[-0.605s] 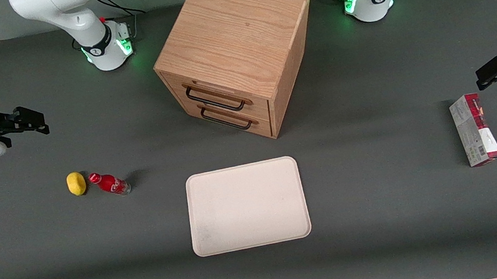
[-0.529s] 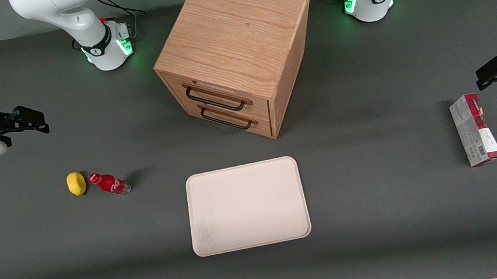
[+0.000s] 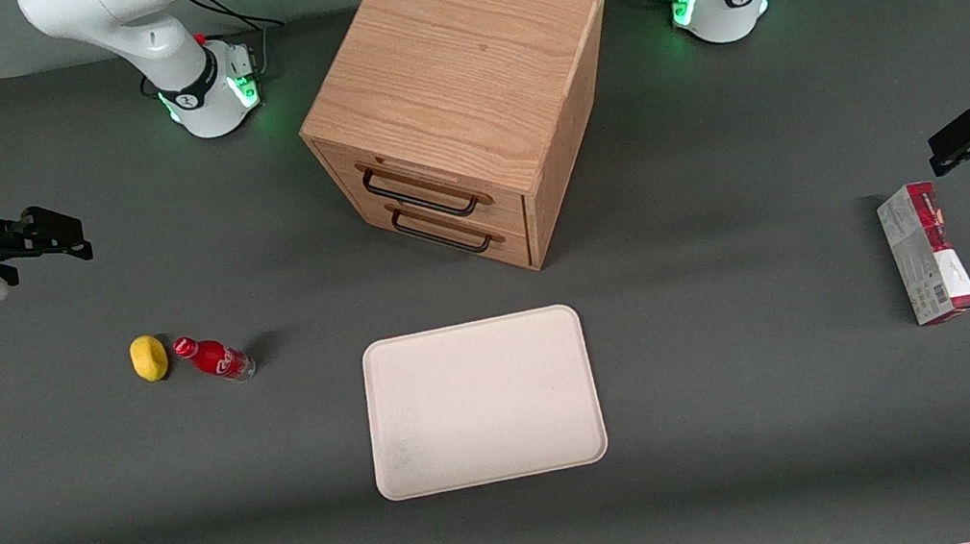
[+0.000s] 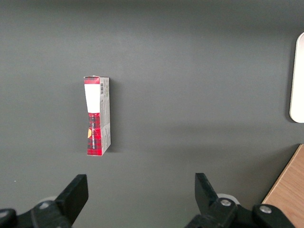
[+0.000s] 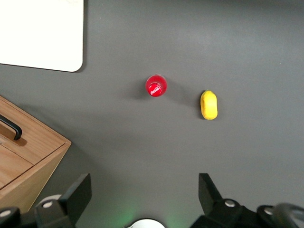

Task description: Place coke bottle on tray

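One pincer gapes above table, coke bottle upright beside tray

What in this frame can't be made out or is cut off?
- Coke bottle: right wrist view shows only its cap from above; label hidden.
- Carton: print too small, front view.
- Gripper: arm cut by front view's edge.
- Cabinet: drawer contents hidden.
- Tray: cut by edge, right wrist view.

Right wrist view: tray and cabinet cut by frame edges. Coke bottle seen cap-on; label hidden. End effector: finger bases cut off, fingers spread apart.
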